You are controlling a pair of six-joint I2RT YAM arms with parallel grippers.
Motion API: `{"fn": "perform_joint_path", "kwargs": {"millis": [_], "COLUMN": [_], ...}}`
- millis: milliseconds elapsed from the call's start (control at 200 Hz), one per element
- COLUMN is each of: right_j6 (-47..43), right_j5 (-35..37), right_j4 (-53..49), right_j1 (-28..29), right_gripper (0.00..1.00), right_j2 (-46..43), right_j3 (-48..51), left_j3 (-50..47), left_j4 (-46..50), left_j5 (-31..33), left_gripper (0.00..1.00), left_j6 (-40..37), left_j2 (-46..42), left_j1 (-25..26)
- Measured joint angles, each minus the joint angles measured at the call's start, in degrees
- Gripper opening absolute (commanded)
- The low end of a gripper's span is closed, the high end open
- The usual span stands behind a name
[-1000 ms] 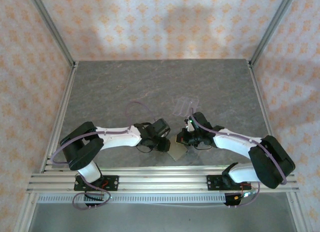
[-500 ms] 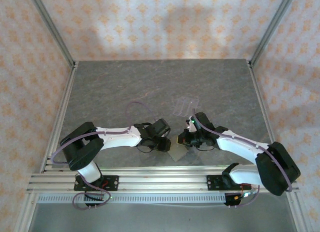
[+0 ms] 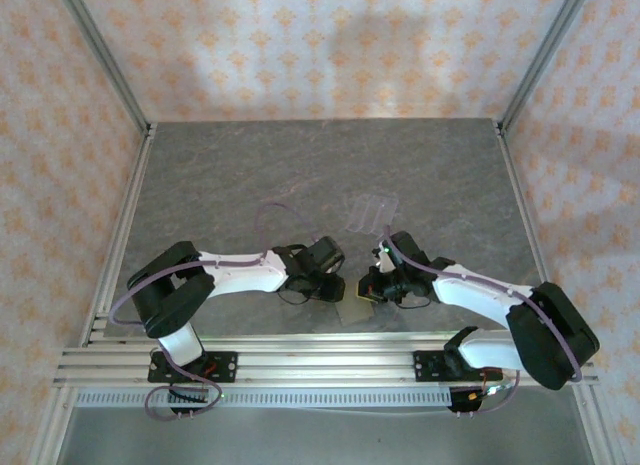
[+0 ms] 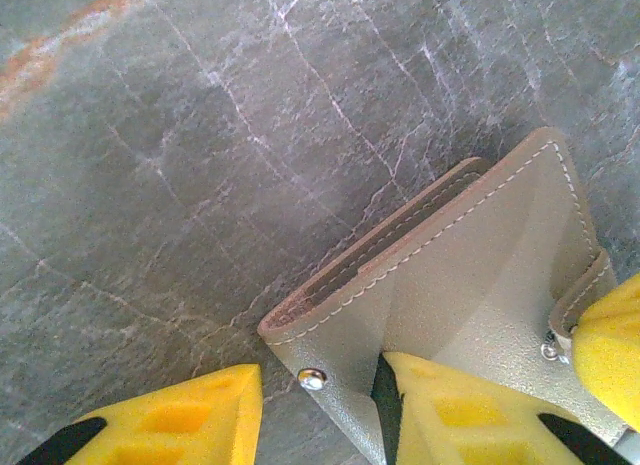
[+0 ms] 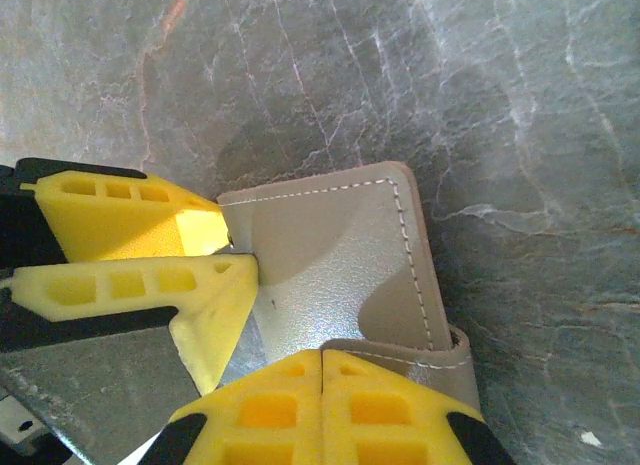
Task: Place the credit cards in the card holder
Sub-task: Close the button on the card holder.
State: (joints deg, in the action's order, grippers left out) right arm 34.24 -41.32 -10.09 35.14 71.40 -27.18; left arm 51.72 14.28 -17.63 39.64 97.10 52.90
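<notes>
Card holder (image 5: 340, 255) lies by part-open left jaws; shut right jaws have edged nearer.

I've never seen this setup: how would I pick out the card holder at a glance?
Start at the grey marbled table and look near its front edge, where the left gripper and right gripper almost meet. The card holder sits right between their yellow fingers: a small flat tan case with pale stitching along its edges, unlike the see-through plastic rack farther back.
</notes>
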Motion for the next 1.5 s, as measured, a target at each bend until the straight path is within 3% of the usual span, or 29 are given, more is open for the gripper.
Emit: {"fn": "perform_joint_path", "kwargs": {"millis": [716, 1051, 1156, 1376, 1501], "right_j6": [0.9, 2.1, 2.3, 2.5, 2.4], "right_j5": [-0.9, 2.7, 3.0, 4.5, 5.2], "right_j4": [5.0, 3.9, 3.9, 3.6, 3.4], "right_j1": [-0.2, -0.2, 0.0, 0.1, 0.1], "right_gripper": [0.0, 0.0, 0.12, 0.16, 0.25], "right_j2": [0.7, -3.4, -3.4, -2.9, -2.4], "right_j3": [2.8, 4.5, 4.5, 3.3, 2.9], "left_j3": [1.7, 2.6, 3.1, 5.0, 5.5], "left_j4": [1.3, 0.9, 0.9, 1.7, 3.0], "left_j5": [-0.2, -0.2, 0.1, 0.4, 0.5], "left_gripper": [0.36, 0.36, 0.36, 0.37, 0.39], "left_j6": [0.6, 0.9, 0.9, 0.8, 0.8], "left_j2": [1.3, 2.2, 2.4, 2.3, 0.4], "left_j1": [0.0, 0.1, 0.2, -0.9, -2.6]}}
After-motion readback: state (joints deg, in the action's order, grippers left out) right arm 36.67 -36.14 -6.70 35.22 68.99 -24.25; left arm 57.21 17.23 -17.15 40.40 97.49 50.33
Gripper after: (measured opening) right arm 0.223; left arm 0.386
